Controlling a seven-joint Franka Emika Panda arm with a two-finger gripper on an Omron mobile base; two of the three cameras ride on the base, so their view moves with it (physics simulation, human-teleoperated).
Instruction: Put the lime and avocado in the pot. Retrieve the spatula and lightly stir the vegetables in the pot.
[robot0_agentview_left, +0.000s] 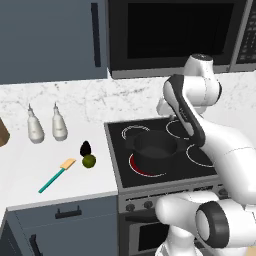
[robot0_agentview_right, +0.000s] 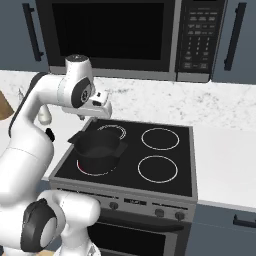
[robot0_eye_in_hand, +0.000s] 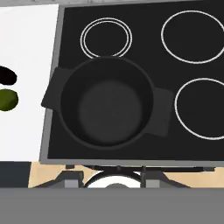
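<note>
The dark grey pot (robot0_agentview_left: 154, 146) stands empty on the front left burner of the stove; the hand view looks straight down into the pot (robot0_eye_in_hand: 107, 105). On the white counter left of the stove, the dark avocado (robot0_agentview_left: 86, 148) stands just behind the yellow-green lime (robot0_agentview_left: 89, 161). The avocado (robot0_eye_in_hand: 6, 75) and lime (robot0_eye_in_hand: 6, 99) also sit at the hand view's left edge. Further left lies the teal-handled spatula (robot0_agentview_left: 56, 176), its tan blade pointing towards the fruit. My gripper (robot0_agentview_right: 94, 114) hovers above the pot's front side, open and holding nothing.
Two white bottles (robot0_agentview_left: 35, 127) (robot0_agentview_left: 59, 125) stand at the back of the left counter, and a brown object (robot0_agentview_left: 2, 132) sits at its far left edge. A microwave (robot0_agentview_right: 115, 35) hangs above the stove. The stove's three other burners (robot0_agentview_right: 157, 169) are bare.
</note>
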